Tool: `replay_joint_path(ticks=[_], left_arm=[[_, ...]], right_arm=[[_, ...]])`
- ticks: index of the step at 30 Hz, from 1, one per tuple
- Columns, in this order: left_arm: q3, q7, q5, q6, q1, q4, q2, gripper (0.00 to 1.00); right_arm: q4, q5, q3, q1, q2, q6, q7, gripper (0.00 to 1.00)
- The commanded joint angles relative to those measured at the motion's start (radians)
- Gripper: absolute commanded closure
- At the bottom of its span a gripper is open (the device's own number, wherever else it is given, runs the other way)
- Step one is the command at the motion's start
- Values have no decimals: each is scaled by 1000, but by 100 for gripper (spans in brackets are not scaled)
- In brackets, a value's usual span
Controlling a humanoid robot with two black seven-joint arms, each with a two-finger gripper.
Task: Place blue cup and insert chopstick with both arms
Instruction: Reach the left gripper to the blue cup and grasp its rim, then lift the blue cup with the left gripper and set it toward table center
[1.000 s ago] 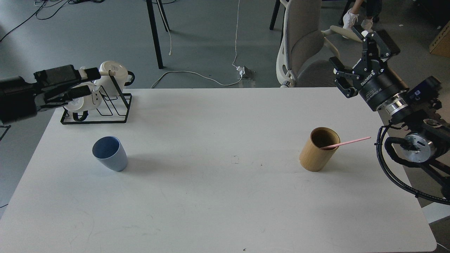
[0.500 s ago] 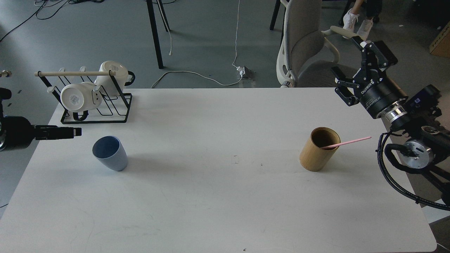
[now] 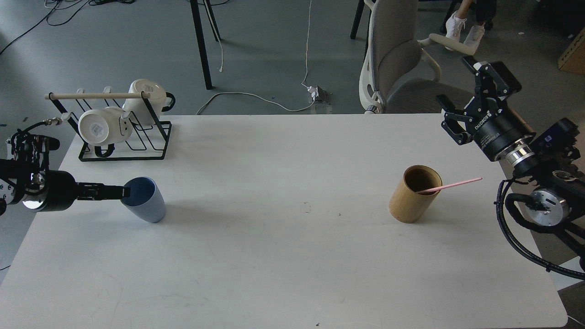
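Observation:
The blue cup (image 3: 150, 206) stands on the left side of the white table (image 3: 283, 256), leaning slightly. My left gripper (image 3: 119, 192) comes in from the left, pointing steeply down, seen edge-on and dark, with its tip at the cup's left rim; I cannot tell whether it touches. One pale pink chopstick (image 3: 454, 184) leans out to the right of a tan bamboo cylinder (image 3: 411, 201) on the right side. My right gripper (image 3: 453, 78) is open and empty, raised above the table's far right corner, behind the cylinder.
A black wire rack (image 3: 137, 137) with a beige rod and white mugs (image 3: 98, 128) stands at the table's far left corner, just behind the cup. A grey office chair (image 3: 395, 59) is behind the table's far right edge. Cables lie on the floor.
My left arm dropped from in front of the rack to table level and reached right up to the blue cup's rim. My right gripper drifted slightly right and down, still open.

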Motion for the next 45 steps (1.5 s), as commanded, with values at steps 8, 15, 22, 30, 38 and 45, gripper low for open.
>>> replay_joint_path(ticks=[8,15,22,30,38,45], left_arm=[[2,0,15,21,5,2,-18,68],[2,0,15,78,8,-1,-33,100],[-10,0,3,90,-19,-144,5,100],[6,0,14,67,-272,-423,-65,100],[148,0,285,67,-374,-230,-402,100],[168,0,342,67,-334,-166,-524,100]], right_arm=[[-12,0,1,-20,0,-1,0,4],[-26,0,1,-25,0,0,0,4],[-37,0,5,-29,-6,-1,0,4],[-138,3,46,-23,5,-3,0,4],[-183,3,46,-25,-5,-9,0,4],[-198,2,43,-29,-6,-9,0,4]])
